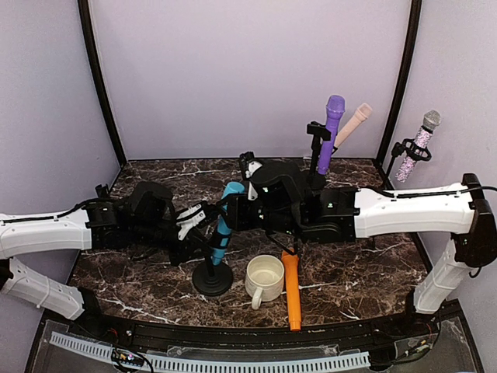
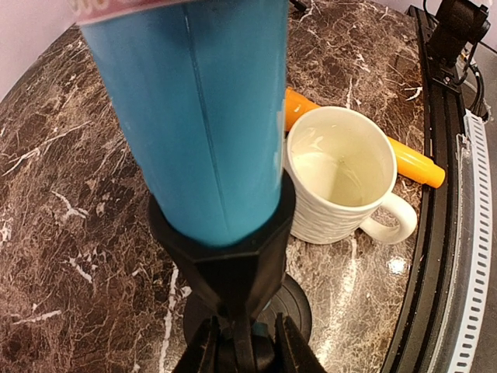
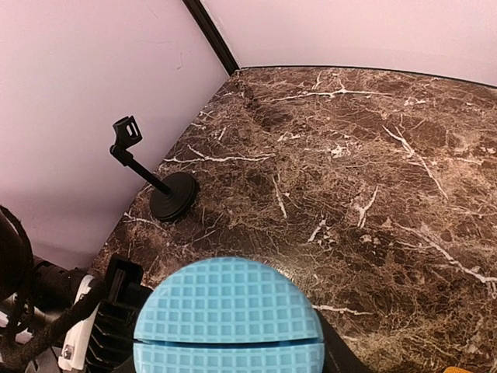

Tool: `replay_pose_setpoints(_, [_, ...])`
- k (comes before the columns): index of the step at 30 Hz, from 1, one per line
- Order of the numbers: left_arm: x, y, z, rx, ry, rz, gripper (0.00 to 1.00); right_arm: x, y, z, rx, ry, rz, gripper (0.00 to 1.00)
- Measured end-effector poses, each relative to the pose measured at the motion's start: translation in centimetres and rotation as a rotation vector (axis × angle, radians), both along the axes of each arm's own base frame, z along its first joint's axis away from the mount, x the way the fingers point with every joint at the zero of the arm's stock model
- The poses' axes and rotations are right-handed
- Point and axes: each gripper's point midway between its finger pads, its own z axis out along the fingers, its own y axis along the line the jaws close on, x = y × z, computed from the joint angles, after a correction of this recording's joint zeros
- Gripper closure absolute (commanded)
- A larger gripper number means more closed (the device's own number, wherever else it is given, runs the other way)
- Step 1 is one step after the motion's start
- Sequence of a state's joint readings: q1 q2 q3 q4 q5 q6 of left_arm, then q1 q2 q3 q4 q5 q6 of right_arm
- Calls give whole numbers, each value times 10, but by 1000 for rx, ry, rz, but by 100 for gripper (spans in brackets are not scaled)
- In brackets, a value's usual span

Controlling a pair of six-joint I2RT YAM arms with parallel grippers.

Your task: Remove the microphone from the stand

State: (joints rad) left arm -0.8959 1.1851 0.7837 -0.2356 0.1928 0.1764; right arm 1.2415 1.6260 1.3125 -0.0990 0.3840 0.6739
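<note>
A blue microphone stands tilted in the clip of a black stand at the table's centre. In the left wrist view its blue body sits in the black clip above the round base. My left gripper is shut on the stand's stem just under the clip, coming in from the left. My right gripper is at the microphone's top end. The gridded blue head fills the bottom of the right wrist view and hides the fingers, so their gap does not show.
A white mug stands right of the stand's base, with an orange microphone lying beside it. Purple, beige and glittery microphones sit in stands at the back right. An empty stand is by the left wall.
</note>
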Motion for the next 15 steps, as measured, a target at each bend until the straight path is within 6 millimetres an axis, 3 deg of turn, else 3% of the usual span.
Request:
replay_pose_setpoints(6, [0, -2, 0, -1, 0, -5, 100, -2, -4, 0, 5, -24, 16, 74])
replay_pose_setpoints(15, [-3, -8, 1, -12, -4, -37, 100, -21, -17, 2, 16, -65, 150, 74])
